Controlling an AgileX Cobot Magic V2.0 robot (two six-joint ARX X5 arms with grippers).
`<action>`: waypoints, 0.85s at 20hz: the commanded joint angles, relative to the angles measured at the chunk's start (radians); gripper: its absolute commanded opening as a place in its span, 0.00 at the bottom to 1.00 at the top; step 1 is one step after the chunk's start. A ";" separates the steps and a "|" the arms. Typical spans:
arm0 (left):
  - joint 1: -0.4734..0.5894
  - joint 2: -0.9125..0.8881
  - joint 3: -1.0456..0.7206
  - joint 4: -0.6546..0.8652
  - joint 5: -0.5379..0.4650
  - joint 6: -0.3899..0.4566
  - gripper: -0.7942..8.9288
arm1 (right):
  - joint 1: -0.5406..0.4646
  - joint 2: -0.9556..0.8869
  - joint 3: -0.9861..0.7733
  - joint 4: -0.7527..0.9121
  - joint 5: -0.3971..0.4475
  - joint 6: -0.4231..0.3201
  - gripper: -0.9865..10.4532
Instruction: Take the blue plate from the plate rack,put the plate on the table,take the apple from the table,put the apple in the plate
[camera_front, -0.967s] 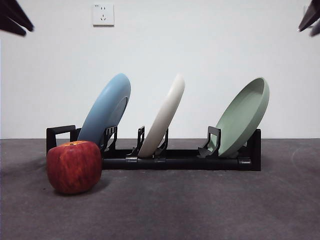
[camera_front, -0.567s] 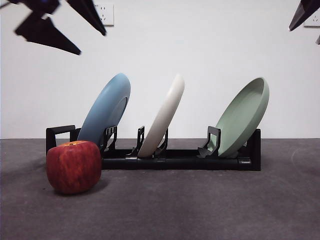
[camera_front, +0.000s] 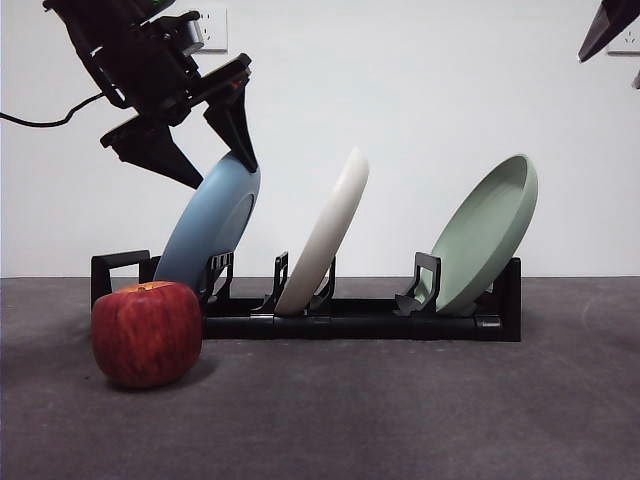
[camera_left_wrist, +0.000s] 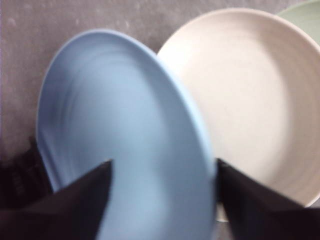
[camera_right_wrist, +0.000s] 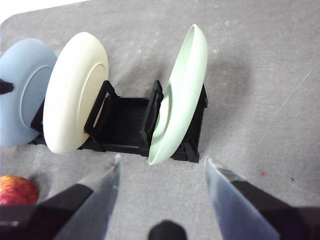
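1. Three plates stand tilted in the plate rack (camera_front: 360, 325), each in its own holder; the blue plate (camera_front: 210, 225) sits at one end, the cream-white plate (camera_front: 325, 235) in the middle, the sage-green plate (camera_front: 485, 235) at the far end.
2. The rack rests on the dark grey desk (camera_front: 400, 410); all three plates lean the same way.
3. The left claw (camera_front: 205, 140) hangs over the top rim of the blue plate in the front view; jaws spread wide, one on either side of the rim; whether either jaw touches the plate, I cannot tell.
4. The left wrist view shows the blue plate (camera_left_wrist: 125, 145) filling the gap between the two dark jaws; the cream-white plate (camera_left_wrist: 250, 100) just behind it; picture blurred.
5. The apple (camera_front: 147, 333) sits on the desk in front of the rack's blue-plate end, near the blue plate's lower edge; upright, orange-yellow patch on top.
6. The right claw (camera_right_wrist: 162, 192) is held high and well apart from the rack; jaws wide, nothing between them; it shows only as a black tip at a top corner of the front view.
7. From the right wrist view: sage-green plate (camera_right_wrist: 182, 95) nearest, cream-white plate (camera_right_wrist: 75, 92) next, blue plate (camera_right_wrist: 22, 92) beyond; apple (camera_right_wrist: 17, 190) at the edge of the picture.
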 joint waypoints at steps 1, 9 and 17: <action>-0.004 0.006 -0.001 0.019 0.011 0.012 0.12 | 0.000 0.000 0.004 0.004 0.000 -0.008 0.33; -0.011 -0.020 0.001 0.066 0.098 0.011 0.07 | 0.000 0.000 0.004 0.004 0.002 -0.008 0.33; -0.074 -0.209 0.098 -0.059 0.113 0.070 0.07 | 0.000 0.001 0.004 0.005 0.003 -0.009 0.33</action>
